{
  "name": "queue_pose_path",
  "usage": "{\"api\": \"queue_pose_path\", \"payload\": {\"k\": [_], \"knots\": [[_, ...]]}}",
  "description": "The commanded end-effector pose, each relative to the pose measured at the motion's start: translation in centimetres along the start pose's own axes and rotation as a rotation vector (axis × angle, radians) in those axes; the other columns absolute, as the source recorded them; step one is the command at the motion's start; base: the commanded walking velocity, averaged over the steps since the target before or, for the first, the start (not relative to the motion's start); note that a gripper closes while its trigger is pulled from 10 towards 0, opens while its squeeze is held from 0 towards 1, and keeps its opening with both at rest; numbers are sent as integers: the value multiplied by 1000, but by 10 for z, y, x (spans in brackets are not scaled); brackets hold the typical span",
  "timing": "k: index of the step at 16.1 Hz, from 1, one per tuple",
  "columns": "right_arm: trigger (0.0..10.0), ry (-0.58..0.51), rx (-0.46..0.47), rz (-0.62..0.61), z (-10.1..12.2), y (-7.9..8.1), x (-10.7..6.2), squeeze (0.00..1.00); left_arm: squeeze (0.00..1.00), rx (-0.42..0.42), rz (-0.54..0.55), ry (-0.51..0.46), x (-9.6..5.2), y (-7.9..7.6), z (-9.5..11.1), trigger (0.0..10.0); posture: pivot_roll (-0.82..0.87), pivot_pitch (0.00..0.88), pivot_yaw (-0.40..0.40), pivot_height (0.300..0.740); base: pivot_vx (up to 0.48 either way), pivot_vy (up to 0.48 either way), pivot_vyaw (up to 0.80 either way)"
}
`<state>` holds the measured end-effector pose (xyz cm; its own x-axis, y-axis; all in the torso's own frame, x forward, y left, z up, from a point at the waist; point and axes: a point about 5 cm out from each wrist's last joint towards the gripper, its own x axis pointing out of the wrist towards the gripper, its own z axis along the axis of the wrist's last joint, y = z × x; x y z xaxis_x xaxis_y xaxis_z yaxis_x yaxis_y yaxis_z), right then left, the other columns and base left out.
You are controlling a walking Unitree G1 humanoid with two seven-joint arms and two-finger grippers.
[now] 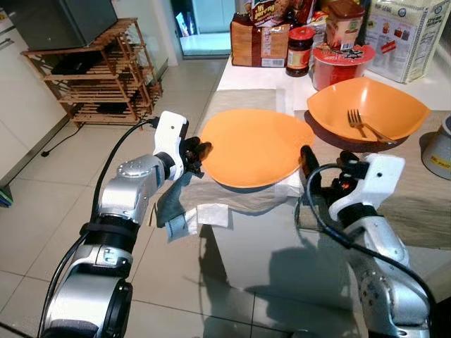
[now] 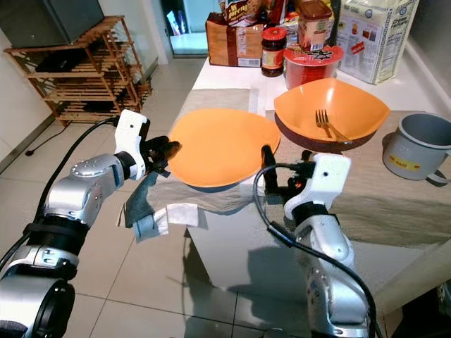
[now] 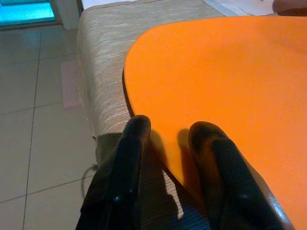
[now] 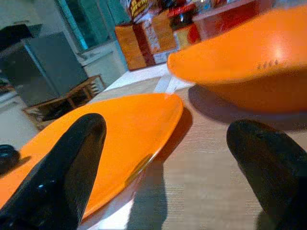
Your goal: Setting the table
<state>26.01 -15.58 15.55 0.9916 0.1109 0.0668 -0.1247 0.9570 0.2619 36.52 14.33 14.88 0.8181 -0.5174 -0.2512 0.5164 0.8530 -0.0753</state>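
An orange plate [image 1: 254,144] lies on a beige placemat [image 1: 416,204] at the table's near edge. My left gripper [image 1: 199,151] is at the plate's left rim. In the left wrist view its fingers [image 3: 136,139] stand close together with the rim between them, one over the plate [image 3: 230,76] and one outside it. My right gripper [image 1: 325,169] is open just right of the plate, with nothing between its fingers [image 4: 72,158]. Behind it an orange bowl [image 1: 366,109] holds a fork [image 1: 361,121].
Jars, a red tub [image 1: 338,63] and food boxes crowd the back of the table. A grey pot [image 2: 416,144] stands at the right. A cloth [image 1: 176,211] hangs off the table's near left corner. A wooden rack [image 1: 99,70] stands on the tiled floor to the left.
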Motion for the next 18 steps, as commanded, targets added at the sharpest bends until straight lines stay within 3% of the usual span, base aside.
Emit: {"api": "queue_pose_path", "payload": {"k": [1, 6, 10, 14, 18], "knots": [[10000, 10, 56, 21, 3, 3, 2, 0, 0, -23, -4, 85, -4, 1, -22, 10000, -154, 31, 142, 735, 0, 0, 0], [10000, 60, 206, 73, 0, 11, 3, 0, 0, -44, -41, 88, -7, -4, -34, 10000, -151, 23, 139, 735, 0, 0, 0], [10000, 85, 216, 94, -2, 13, 5, 0, 0, -16, -98, 20, -6, -14, -21, 10000, -146, 9, 134, 735, 0, 0, 0], [10000, 104, 298, 137, -6, 21, 8, 0, 0, -27, -104, 14, -7, -15, -20, 10000, -141, 12, 132, 735, 0, 0, 0], [10000, 127, 324, 152, -15, 28, 17, 0, 0, -30, -111, 3, -6, -16, -16, 10000, -141, 16, 133, 735, 0, 0, 0]]}}
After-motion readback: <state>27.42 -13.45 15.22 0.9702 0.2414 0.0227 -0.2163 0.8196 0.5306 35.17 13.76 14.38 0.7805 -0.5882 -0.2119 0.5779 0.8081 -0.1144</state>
